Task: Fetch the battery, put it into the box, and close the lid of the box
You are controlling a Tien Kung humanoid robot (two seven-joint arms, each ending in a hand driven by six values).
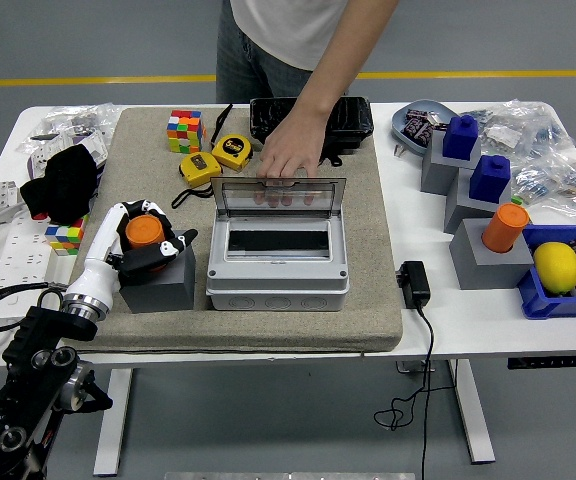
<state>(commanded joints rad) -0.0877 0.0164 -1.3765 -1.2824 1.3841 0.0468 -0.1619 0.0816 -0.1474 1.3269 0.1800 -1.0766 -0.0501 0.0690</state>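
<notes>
An orange battery stands upright in a grey block on the mat's left side. My left hand is wrapped around it, black fingers curled against its sides. To the right sits the grey box, its inside dark. Its clear lid is tilted up at the back, and a person's hand rests on the lid's top edge. Only the tip of my right hand shows, at the bottom right corner.
A Rubik's cube, two yellow tape measures and a black case lie behind the box. At right stand grey blocks with blue and orange caps, a blue bin with a lemon, and a power adapter.
</notes>
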